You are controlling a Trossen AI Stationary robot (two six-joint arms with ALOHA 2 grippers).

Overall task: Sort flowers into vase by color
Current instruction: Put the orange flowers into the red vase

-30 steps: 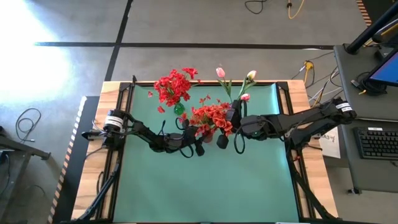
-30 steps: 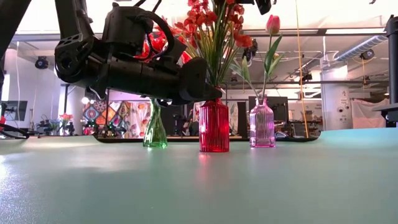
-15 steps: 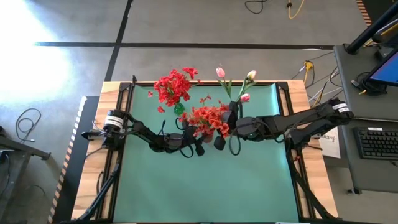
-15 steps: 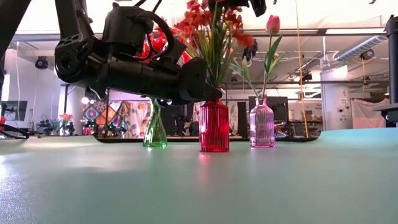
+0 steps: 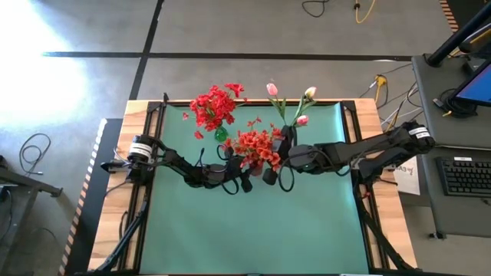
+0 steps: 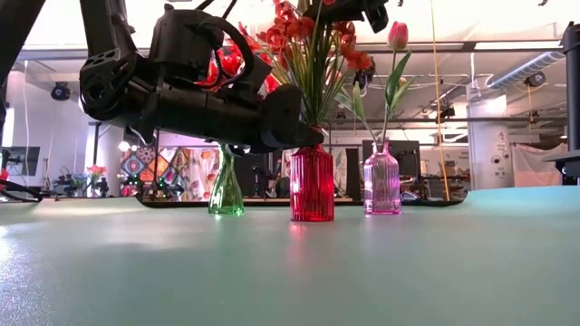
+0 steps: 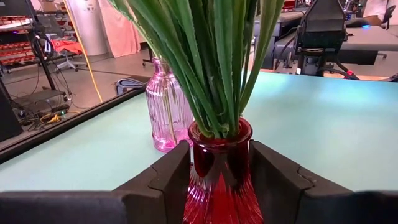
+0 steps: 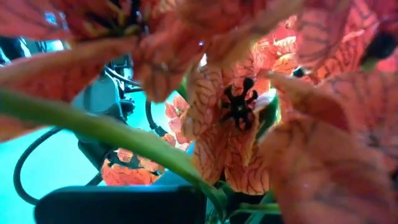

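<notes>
Three vases stand in a row at the far middle of the table. The red vase (image 6: 313,181) carries orange-red flowers (image 5: 257,146), and my left gripper (image 7: 219,180) is shut on it. A green vase (image 6: 226,186) bears red flowers (image 5: 215,106), and a pink vase (image 6: 381,179) bears pink tulip buds (image 5: 271,89). My right gripper (image 6: 353,9) is shut among the orange-red blossoms, high above the red vase. My left gripper pinches the red vase just below its neck (image 7: 219,149) between its two fingers (image 7: 169,177), reaching in level from the table's left. The vase stands upright with its base on the table. My right gripper is shut on an orange-red flower's green stem (image 8: 146,146), up by the blossoms, coming from the table's right. Blossoms and the finger (image 8: 118,204) hide the place of contact. The stem slants down toward the red vase.
The green mat (image 5: 253,230) lies open toward the near edge. The three vases stand close together, with the pink vase (image 7: 166,112) to the right of the red one. Beyond the far edge are workshop benches, and to the right of the table is a desk with a keyboard (image 5: 464,175).
My right gripper has edged toward the table's left and slightly down with its flower. The orange-red blossoms have swayed with it toward the left. The red vase and my left gripper have kept still.
</notes>
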